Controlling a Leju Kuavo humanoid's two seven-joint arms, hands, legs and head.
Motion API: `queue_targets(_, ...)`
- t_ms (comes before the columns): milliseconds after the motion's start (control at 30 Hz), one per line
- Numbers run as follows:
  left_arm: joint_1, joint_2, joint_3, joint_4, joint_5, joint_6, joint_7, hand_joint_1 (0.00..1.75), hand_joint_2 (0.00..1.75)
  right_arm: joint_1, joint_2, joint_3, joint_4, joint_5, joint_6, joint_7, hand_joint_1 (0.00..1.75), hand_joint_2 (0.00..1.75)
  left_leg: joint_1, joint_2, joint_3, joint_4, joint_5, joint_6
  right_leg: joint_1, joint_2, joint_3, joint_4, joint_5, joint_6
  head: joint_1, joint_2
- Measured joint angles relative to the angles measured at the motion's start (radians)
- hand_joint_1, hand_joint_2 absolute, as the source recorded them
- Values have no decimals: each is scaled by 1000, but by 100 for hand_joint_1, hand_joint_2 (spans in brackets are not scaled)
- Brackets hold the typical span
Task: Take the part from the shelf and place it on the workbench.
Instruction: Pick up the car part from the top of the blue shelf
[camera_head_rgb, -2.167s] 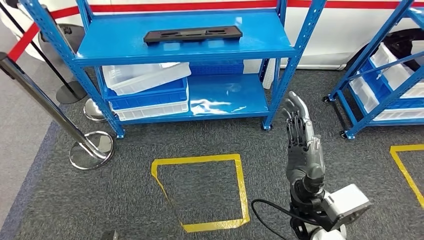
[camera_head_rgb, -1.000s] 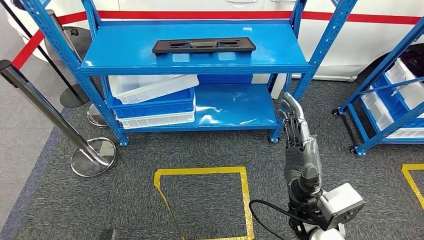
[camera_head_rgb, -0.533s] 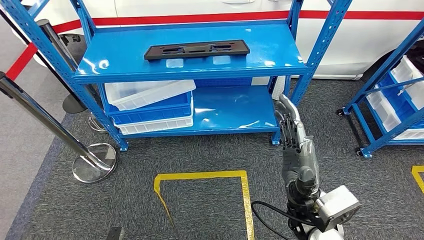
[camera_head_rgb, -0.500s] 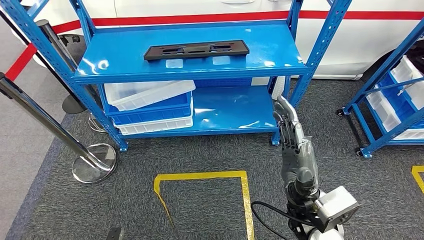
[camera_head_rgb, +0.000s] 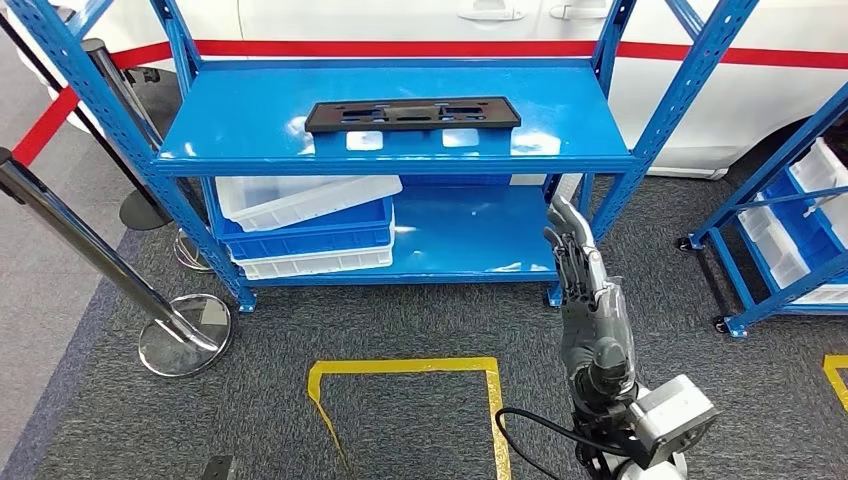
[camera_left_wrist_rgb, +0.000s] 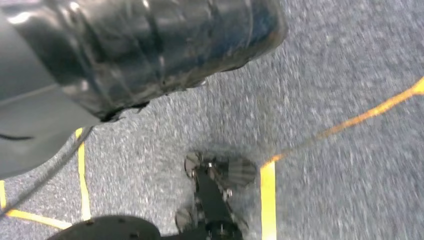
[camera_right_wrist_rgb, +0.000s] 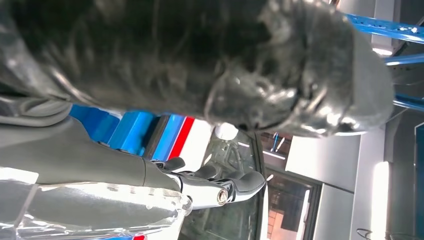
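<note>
While closer, part (camera_head_rgb: 412, 114) unmoved onshelf.

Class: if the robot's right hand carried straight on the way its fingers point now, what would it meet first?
Probably the blue shelf's top board: the right hand, empty with fingers extended, points up toward it. Depth is unclear from one view; the black part lies further left.

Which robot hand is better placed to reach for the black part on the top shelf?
Probably the right robot hand: raised, open, fingers toward the shelf holding the black part. The left wrist view looks down at carpet.
</note>
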Motion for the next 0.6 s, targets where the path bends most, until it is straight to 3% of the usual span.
queue_targets(33, 1, 0, 0, 0, 0, 0, 0, 0, 0, 1, 0, 0, 0, 0, 0, 0, 0, 0, 0, -1, 9, 0, -7, -1, 0, 0, -13, -5, 21, 0, 0, 0)
queue_targets(67, 3, 0, 0, 0, 0, 0, 0, 0, 0, 1, 0, 0, 0, 0, 0, 0, 0, 0, 0, -1, 20, 0, -15, -4, -1, 0, -7, -46, 61, -1, 0, 0)
queue_targets(133, 3, 0, -1, 0, 0, -1, 0, 0, 0, 1, 0, 0, 1, 0, 0, 0, 0, 0, 0, -3, 44, 1, -33, -12, 0, 0, 32, -172, 146, -5, 0, 0)
queue_targets(200, 1, 0, -2, 0, 0, -5, 1, 0, 0, 0, 0, 1, 2, 0, 1, 1, 0, 0, -2, -3, 52, 2, -49, -24, 6, -1, 57, -247, 169, -15, 0, 0)
queue_targets(300, -1, 0, -3, 0, 0, -10, 3, 0, 0, 1, -1, 4, 4, -1, 4, 1, 0, 0, -3, -1, 58, 14, -59, -42, 7, 1, 71, -260, 159, -37, -2, 0)
queue_targets(367, -3, 0, -4, 0, -1, -12, 4, 0, 0, 0, -1, 5, 4, -1, 6, 1, 0, 0, 0, 1, 38, 66, -70, -51, 4, 1, 88, -265, 151, -49, -5, 0)
queue_targets(500, -4, -1, -5, 0, -2, -17, 6, 0, 0, -2, -1, 12, 5, -1, 18, 6, 0, 0, 3, 2, -113, 271, -142, -64, 5, 0, 111, -267, 129, -58, -8, 0)
queue_targets(533, -2, -1, -5, 0, -3, -19, 7, 0, 0, -2, 0, 16, 6, -1, 22, 8, 0, 0, 3, 2, -133, 275, -136, -63, 6, 1, 120, -267, 121, -58, -8, 0)
queue_targets(567, 0, -1, -5, 0, -3, -20, 7, 0, 0, -2, 0, 20, 7, -1, 26, 8, 0, 0, 2, 2, -136, 245, -107, -60, 7, 2, 131, -267, 113, -57, -8, 0)
queue_targets(600, 2, 0, -5, 0, -4, -22, 7, 0, 0, -4, 1, 25, 9, -2, 32, 9, 0, 0, 1, 2, -125, 187, -58, -53, 8, 3, 144, -267, 105, -56, -8, 0)
